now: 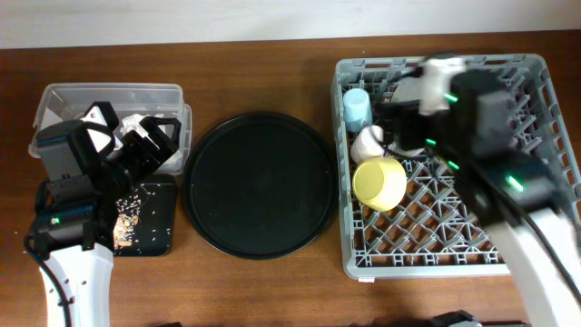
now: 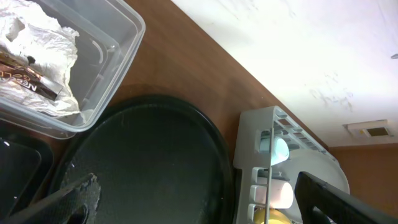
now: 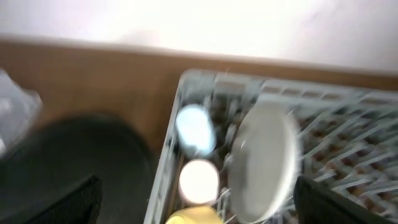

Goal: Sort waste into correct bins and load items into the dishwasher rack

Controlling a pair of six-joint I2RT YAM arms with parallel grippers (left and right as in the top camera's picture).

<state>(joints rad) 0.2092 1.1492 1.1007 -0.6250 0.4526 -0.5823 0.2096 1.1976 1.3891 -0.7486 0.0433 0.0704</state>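
We see blue cup (image 1: 356,109), pink cup (image 1: 369,143) and yellow bowl (image 1: 379,183) in a row along the rack's (image 1: 345,209) left side, plate (image 3: 264,158) on edge beside them. Napkin (image 2: 37,43) in clear box (image 1: 109,94); scraps (image 1: 125,227) on flat black tray (image 1: 156,232).

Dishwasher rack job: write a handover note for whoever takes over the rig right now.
Left gripper and right gripper: both open, empty.
Dishwasher rack holds light-blue cup, pink cup, yellow bowl, plate propped upright.
Napkin and foil wrapper in clear box; food scraps on flat black tray. Round black tray bare.
Left to do: nothing visible in any view.
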